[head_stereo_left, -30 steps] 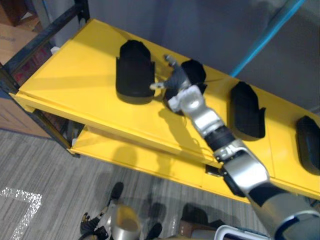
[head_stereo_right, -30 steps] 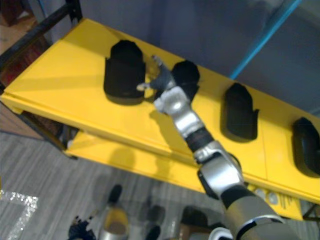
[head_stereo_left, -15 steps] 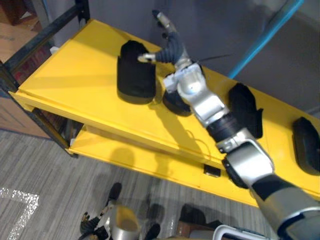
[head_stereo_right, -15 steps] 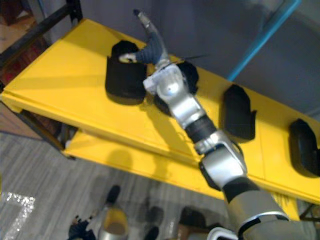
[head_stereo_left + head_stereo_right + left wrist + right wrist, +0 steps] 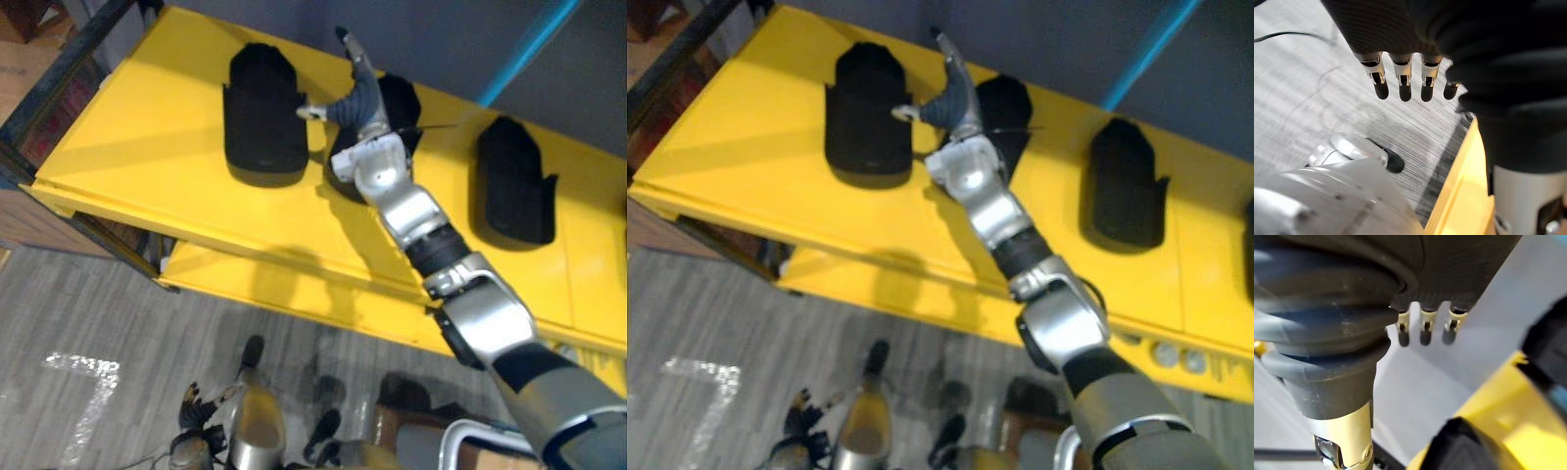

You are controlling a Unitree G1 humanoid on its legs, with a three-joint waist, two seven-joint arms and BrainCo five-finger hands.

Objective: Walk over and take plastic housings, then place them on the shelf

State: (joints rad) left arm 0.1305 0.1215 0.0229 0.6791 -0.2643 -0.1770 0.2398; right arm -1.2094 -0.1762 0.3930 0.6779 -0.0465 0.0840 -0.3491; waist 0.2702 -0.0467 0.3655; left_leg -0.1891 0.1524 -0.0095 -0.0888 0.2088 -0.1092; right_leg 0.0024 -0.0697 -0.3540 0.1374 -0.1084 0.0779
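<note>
Several black plastic housings lie in a row on the yellow shelf (image 5: 147,117). One lies at the left (image 5: 265,117), a second (image 5: 400,98) beside it and a third (image 5: 511,186) further right. My right hand (image 5: 359,96) is raised just above the second housing. It is open, its fingers (image 5: 1422,330) straight and pointing away from the shelf, and it holds nothing. Its thumb reaches toward the left housing. A housing (image 5: 1464,445) shows below that hand in the right wrist view. My left hand (image 5: 1403,83) hangs open over the floor.
A lower yellow shelf (image 5: 294,304) sticks out under the top one. A dark frame post (image 5: 59,73) runs along the shelf's left end. A blue pole (image 5: 524,49) leans against the grey wall behind. Grey carpet (image 5: 88,323) lies in front.
My right hand is still above the second housing, its fingers still straight and raised. The housing stays on the shelf. The camera has shifted, so the shelf sits differently.
</note>
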